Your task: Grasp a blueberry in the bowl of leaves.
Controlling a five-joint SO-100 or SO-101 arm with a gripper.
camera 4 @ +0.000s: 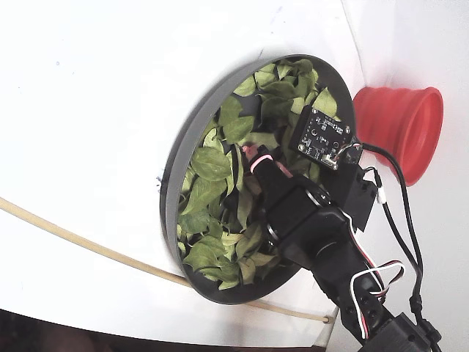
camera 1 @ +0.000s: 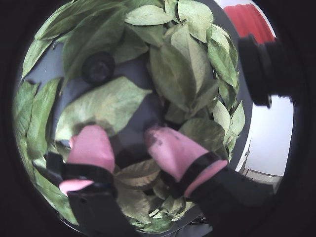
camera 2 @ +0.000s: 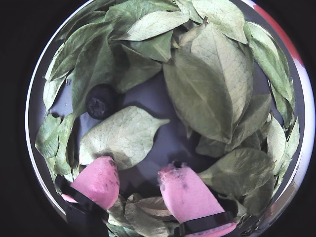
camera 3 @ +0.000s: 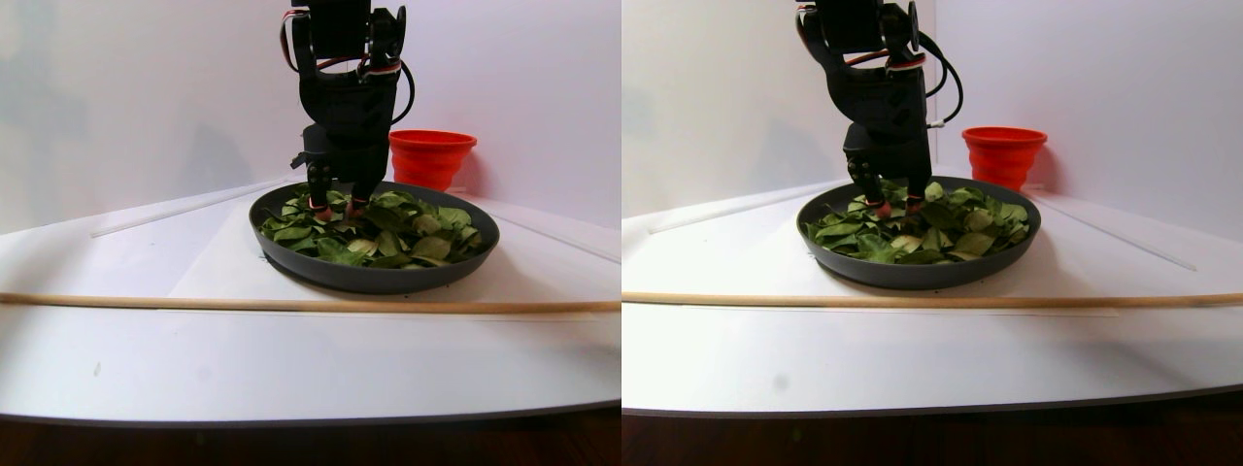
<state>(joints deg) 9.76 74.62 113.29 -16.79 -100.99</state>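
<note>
Gripper (camera 2: 139, 183) is spread open, empty, pink fingertips (camera 2: 96, 182) lowered among the leaves (camera 2: 202, 94) in the bowl (camera 3: 374, 277); blueberry (camera 2: 101, 100) is seen ahead, untouched.

Both wrist views are taken from close above the bowl (camera 2: 37, 84), looking down past the pink fingertips (camera 1: 91, 145) onto the leaves (camera 2: 197, 94); circular fisheye framing is seen in both. The stereo pair view is set low at table (camera 3: 291, 359) height, facing the bowl side-on from well back. The fixed view is placed overhead and rotated; bowl and red cup (camera 4: 399, 128) are shared with the stereo pair.
</note>
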